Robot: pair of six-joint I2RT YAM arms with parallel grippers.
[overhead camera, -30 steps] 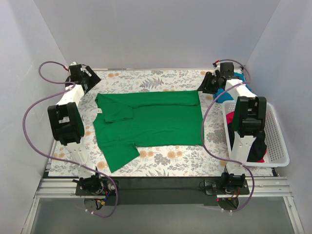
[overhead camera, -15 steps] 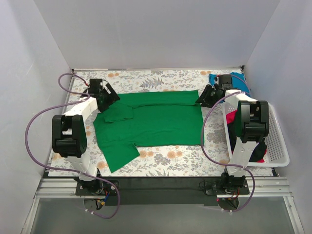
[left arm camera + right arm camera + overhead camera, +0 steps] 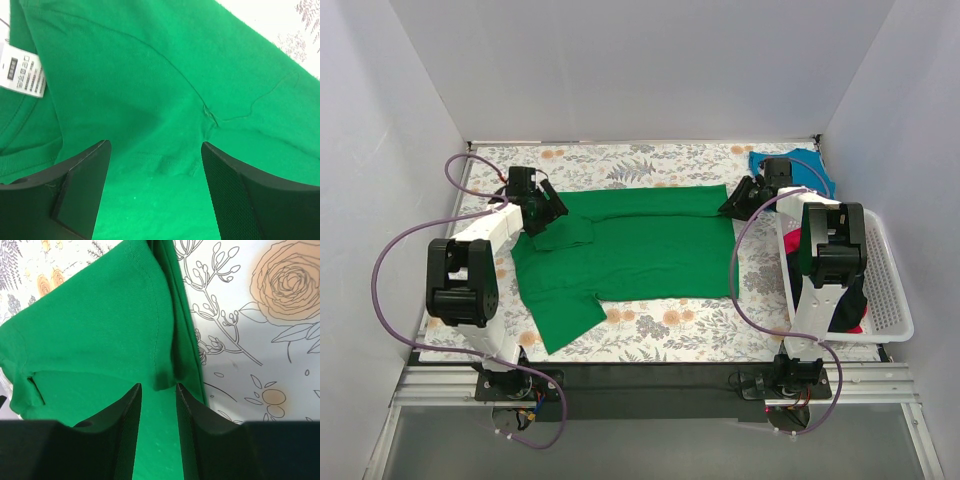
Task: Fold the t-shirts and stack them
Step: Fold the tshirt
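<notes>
Floral table (image 3: 650,160), left end effector (image 3: 552,212) nearer t-shirt (image 3: 650,250)

You can read nothing here: the white care tag (image 3: 22,75) on the green t-shirt (image 3: 175,75) carries print too blurred to make out.

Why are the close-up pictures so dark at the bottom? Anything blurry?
Left wrist view: black fingers near the lens shade the green t-shirt; its label print is illegible. Right wrist view: floral tablecloth drawn sharp. Top view: even light, soft shadows.

high rear overhead view; both wrist views close above green shirt (image 3: 165,100)
</notes>
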